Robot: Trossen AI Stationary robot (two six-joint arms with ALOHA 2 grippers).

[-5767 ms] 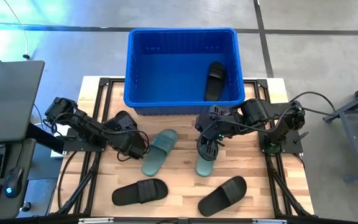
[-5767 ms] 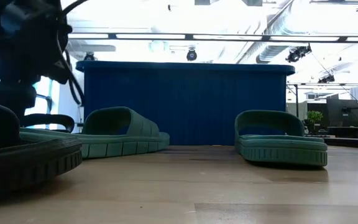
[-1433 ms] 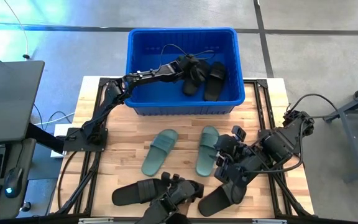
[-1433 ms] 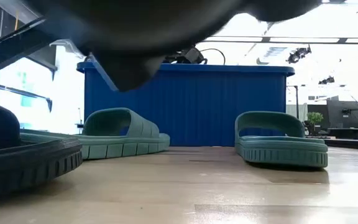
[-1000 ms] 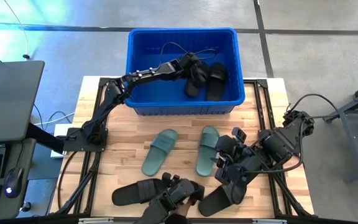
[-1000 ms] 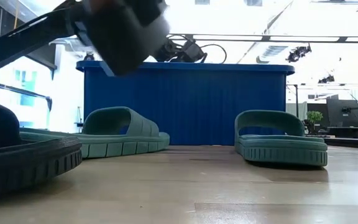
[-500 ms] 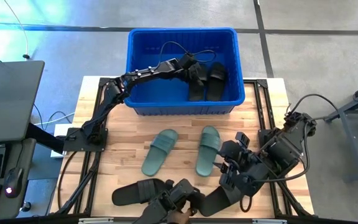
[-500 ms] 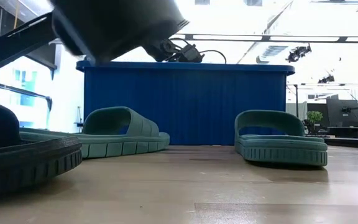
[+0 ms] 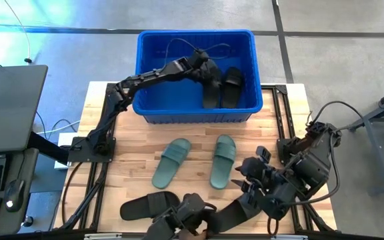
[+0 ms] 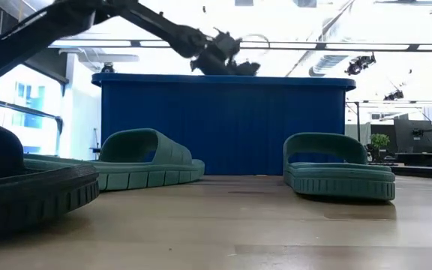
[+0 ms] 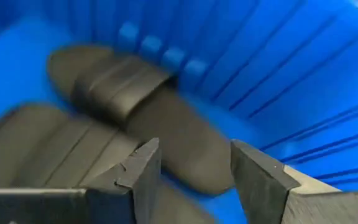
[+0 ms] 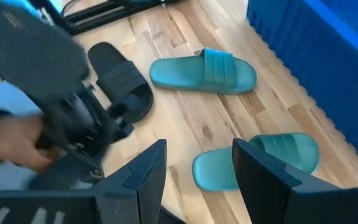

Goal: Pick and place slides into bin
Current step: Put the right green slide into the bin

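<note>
Left gripper (image 9: pixel 210 72) hangs inside the blue bin (image 9: pixel 154 48), fingers spread with nothing between them, right over two black slides (image 9: pixel 221 87) lying side by side in there. Out on the table (image 9: pixel 195 133), two green slides (image 9: pixel 171 162) sit in the middle and two black ones (image 9: pixel 143 205) near the front edge. Right gripper (image 9: pixel 242 181) is spread too, empty, high over the front right.
</note>
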